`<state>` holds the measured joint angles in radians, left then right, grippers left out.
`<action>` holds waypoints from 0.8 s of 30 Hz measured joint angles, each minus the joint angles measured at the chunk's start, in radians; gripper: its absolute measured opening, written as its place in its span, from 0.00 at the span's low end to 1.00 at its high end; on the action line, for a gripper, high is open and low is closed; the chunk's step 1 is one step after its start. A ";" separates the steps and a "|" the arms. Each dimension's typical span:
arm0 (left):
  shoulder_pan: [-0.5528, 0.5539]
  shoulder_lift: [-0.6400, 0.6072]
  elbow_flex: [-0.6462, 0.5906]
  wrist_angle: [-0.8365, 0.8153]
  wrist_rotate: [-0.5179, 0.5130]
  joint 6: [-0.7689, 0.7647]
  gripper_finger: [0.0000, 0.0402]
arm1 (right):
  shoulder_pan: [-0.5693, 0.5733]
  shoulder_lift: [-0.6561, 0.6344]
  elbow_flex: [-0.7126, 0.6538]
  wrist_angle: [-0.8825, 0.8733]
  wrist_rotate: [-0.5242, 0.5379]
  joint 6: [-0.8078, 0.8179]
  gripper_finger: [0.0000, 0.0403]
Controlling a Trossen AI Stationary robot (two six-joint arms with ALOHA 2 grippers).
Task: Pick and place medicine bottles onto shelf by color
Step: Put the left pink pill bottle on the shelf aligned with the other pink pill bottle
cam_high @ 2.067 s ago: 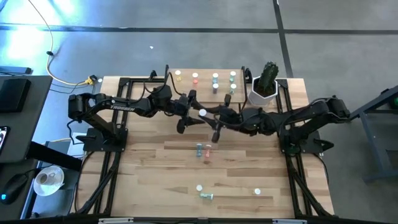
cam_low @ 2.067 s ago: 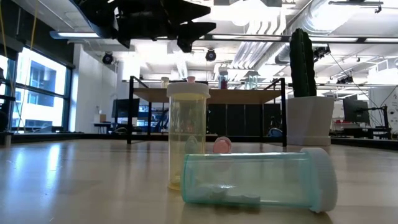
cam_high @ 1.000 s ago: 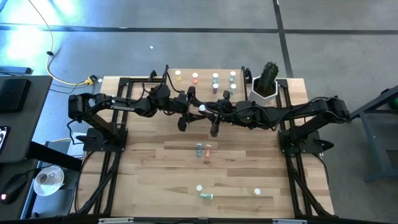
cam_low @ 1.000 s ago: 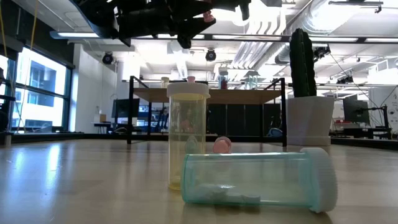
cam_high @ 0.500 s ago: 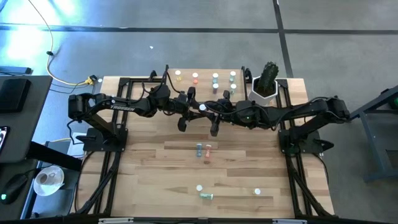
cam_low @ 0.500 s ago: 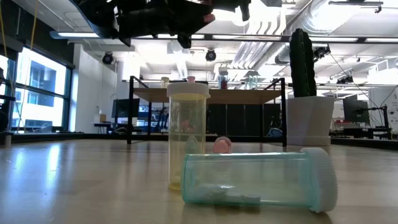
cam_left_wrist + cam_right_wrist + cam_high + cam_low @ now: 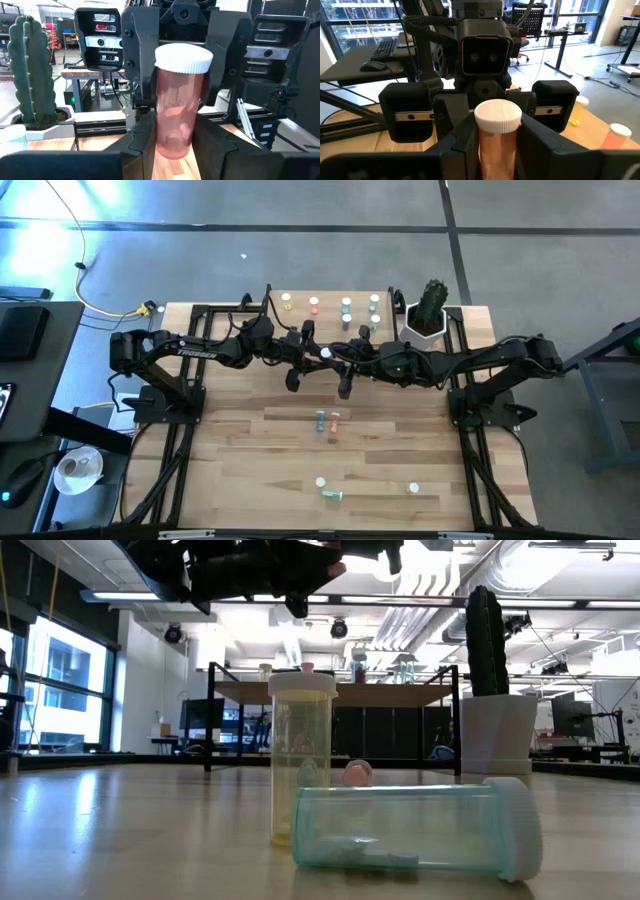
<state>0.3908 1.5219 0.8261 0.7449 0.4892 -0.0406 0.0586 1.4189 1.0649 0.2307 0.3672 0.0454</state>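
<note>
Above the middle of the bench [image 7: 250, 440], just in front of the shelf [image 7: 330, 315], you have both hands meeting on one pink bottle [image 7: 177, 110]. Your left hand [image 7: 172, 145] is clamped on the bottle's lower body, its fingers [image 7: 145, 137] pressed against either side. Your right hand [image 7: 498, 142] is likewise closed on the same bottle, the white cap standing clear above both grips. In the high view the two arms reach toward each other, and the bottle's white cap shows as a small pale dot at the point where they join, clear of the bench surface.

On the shelf you have bottles standing upright in a row: a yellow one [image 7: 287, 303], a pink one [image 7: 314, 305], blue ones [image 7: 346, 308] and green ones [image 7: 374, 304].

On the bench, nearer the front edge, a blue bottle [image 7: 320, 420] and a pink bottle [image 7: 334, 423] lie just beside each other. Closer still to the front edge, an upright yellow bottle [image 7: 301, 755] stands touching or nearly touching a green bottle [image 7: 415, 830] lying on its side. A further white cap [image 7: 414, 488] sits apart to the right of these; its body colour cannot be told.

A cactus in a white pot [image 7: 428, 315] stands beside the shelf on its right.
</note>
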 joint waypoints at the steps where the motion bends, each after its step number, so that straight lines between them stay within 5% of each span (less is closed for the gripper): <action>1: 0.000 0.000 0.000 -0.001 0.000 0.000 0.24 | 0.000 0.000 0.001 -0.003 0.000 0.000 0.27; 11: 0.016 0.000 0.000 -0.020 -0.003 -0.001 0.24 | 0.000 0.001 0.001 -0.023 0.000 0.003 0.47; 24: 0.094 -0.096 0.000 -0.248 -0.009 0.070 0.24 | -0.006 0.001 0.001 -0.140 0.053 0.048 0.48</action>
<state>0.4851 1.4263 0.8261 0.4964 0.4803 0.0295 0.0530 1.4197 1.0660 0.0903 0.4204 0.0938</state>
